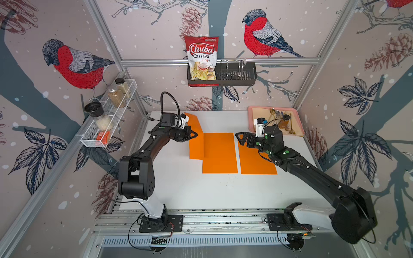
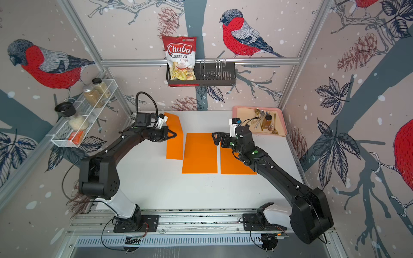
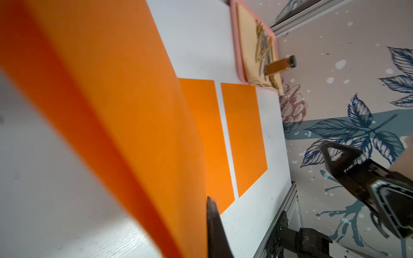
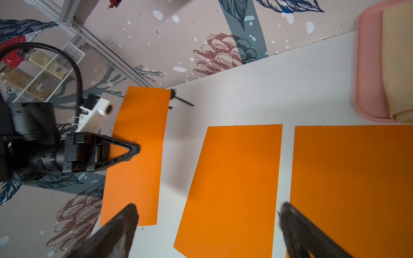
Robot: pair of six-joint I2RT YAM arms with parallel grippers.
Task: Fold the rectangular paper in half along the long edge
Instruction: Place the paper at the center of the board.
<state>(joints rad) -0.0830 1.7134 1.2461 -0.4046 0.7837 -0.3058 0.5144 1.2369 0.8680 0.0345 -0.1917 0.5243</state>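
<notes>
My L gripper [image 1: 195, 135] is clamped on the orange paper [image 1: 196, 149] at its raised long edge, R gripper [image 1: 239, 139] agape; sheet judged light, floppy, slick, so pinch edge mid-pt.

Both top views hang high over the front rail and look down and back across the whole tabletop [image 1: 178, 189] [image 2: 156, 189], nearly identically. The left wrist camera sits close against the lifted orange sheet [image 3: 111, 89] and faces the pink tray [image 3: 235, 44]. The right wrist camera looks down past the right claw [image 4: 206, 210] toward the left claw [image 4: 135, 148]. Both wrist views share the middle orange sheet [image 4: 234, 178] [image 3: 205, 134].
</notes>
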